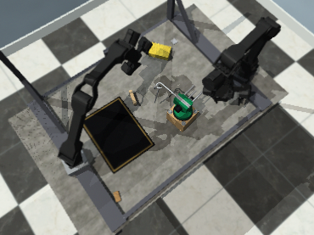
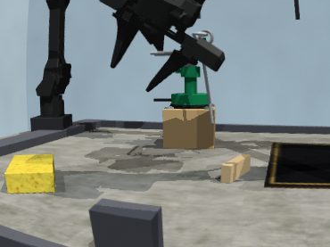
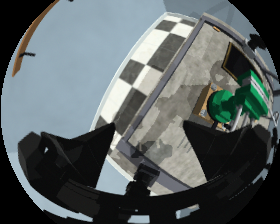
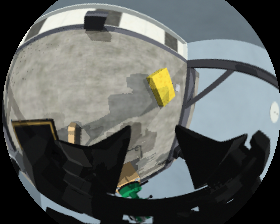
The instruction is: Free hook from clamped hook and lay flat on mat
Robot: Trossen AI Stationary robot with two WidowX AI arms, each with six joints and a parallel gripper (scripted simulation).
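The green vise (image 1: pixel 183 112) (image 2: pixel 190 99) (image 3: pixel 220 106) stands on its wooden block (image 1: pixel 182 125) (image 2: pixel 185 130). The silver clamped hook (image 1: pixel 173 93) reaches out from its jaws. The hanging hook (image 2: pixel 207 81) hangs from the curled end, its long shaft upright beside the block. The black mat (image 1: pixel 119 132) (image 2: pixel 303 161) (image 4: pixel 32 132) lies flat. My left gripper (image 3: pixel 149 125) is wide open and empty, beside the vise on the side away from the mat. My right gripper (image 2: pixel 130 78) (image 4: pixel 153 128) is open and empty, high above the table between sponge and vise. Overlapping arm parts hide some of the hooks in the exterior view.
A yellow sponge (image 1: pixel 160 51) (image 2: pixel 30 175) (image 4: pixel 161 87) lies at the far side in the top view. A small wooden piece (image 1: pixel 133 97) (image 2: pixel 235 168) (image 4: pixel 73 132) lies between mat and sponge. A tan block (image 1: pixel 117 196) lies beyond the mat. Dark rails edge the table.
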